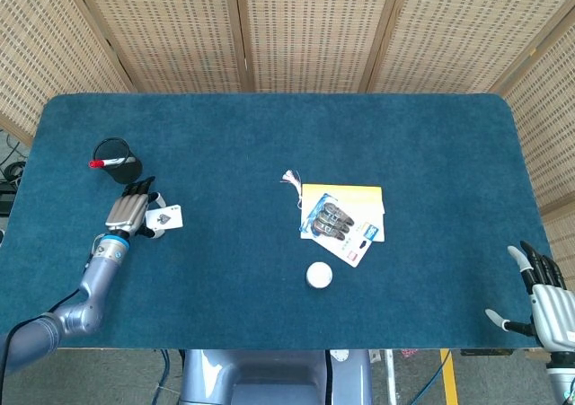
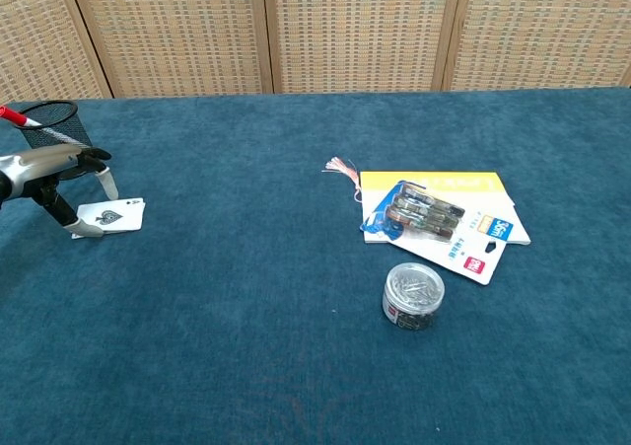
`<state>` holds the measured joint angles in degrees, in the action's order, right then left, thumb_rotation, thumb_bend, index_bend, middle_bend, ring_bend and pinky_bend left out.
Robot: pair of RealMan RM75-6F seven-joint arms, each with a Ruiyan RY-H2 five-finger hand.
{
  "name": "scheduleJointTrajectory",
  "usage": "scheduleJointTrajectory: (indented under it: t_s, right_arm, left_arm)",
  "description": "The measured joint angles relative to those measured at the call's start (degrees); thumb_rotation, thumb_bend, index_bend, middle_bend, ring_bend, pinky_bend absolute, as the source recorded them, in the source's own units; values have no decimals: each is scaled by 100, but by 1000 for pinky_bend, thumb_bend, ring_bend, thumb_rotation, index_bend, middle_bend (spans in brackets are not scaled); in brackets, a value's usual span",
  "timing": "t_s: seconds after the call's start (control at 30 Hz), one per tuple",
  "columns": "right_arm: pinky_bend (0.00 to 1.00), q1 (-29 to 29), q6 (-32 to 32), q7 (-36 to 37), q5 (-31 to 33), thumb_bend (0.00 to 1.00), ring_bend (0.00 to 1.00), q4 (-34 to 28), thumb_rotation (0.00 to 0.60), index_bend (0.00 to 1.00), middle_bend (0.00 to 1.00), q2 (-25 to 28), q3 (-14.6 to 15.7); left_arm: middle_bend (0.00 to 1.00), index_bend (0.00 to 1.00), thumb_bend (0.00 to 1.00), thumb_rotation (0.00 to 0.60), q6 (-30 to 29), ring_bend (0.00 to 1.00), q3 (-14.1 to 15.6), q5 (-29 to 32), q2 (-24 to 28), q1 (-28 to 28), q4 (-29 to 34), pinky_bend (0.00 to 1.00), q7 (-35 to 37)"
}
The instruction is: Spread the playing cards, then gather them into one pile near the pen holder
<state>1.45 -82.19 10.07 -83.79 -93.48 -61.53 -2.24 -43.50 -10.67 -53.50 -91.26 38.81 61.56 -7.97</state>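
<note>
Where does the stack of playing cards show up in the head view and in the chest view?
Head view: playing cards left of centre, at the left hand.
Chest view: playing cards at far left, under the left hand.
Shared landmark: the pen holder just beyond them.
</note>
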Motion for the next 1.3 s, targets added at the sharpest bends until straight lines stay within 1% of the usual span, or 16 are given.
scheduleJointTrajectory:
  t_s: [0.3, 0.47, 0.6, 0.77, 1.0, 1.17, 1.3]
  right_arm:
    - [0, 1, 6, -11, 7, 156, 0, -8, 600, 60, 0, 2, -1]
    - [0, 1, 9, -6, 8, 156, 0, -7, 600, 60, 0, 3, -2]
    - [0, 0, 6, -1, 5, 156, 0, -5, 600, 60, 0, 2, -2]
    - [0, 2, 11, 5, 6, 156, 0, -8, 600, 60, 0, 6, -1]
    - [0, 0, 9, 8, 8, 156, 0, -9, 600, 60, 0, 5, -3]
    - [0, 4, 23, 19, 16, 156, 0, -13, 600, 60, 0, 11, -3]
    - [0, 2, 14, 10, 10, 156, 0, -13, 600, 60, 0, 10, -3]
  left_arm:
    - [0, 408, 183, 600, -8, 0, -4, 52, -24, 11, -23, 0, -120]
    - [0, 365, 181, 600, -22, 0, -15, 60, -16, 12, 6, 0, -146]
    - [0, 294, 180, 600, -35, 0, -21, 85, -5, 11, 27, 0, -189]
    - [0, 264, 179, 600, -36, 0, -32, 116, 15, 11, 47, 0, -216]
    - [0, 185, 179, 600, -39, 0, -39, 125, 34, 2, 69, 0, -211]
    - [0, 125, 172, 600, -165, 0, -48, -20, 173, -56, 304, 0, -113]
    - [0, 85, 154, 600, -354, 0, -20, -357, 437, -173, 722, 0, 105]
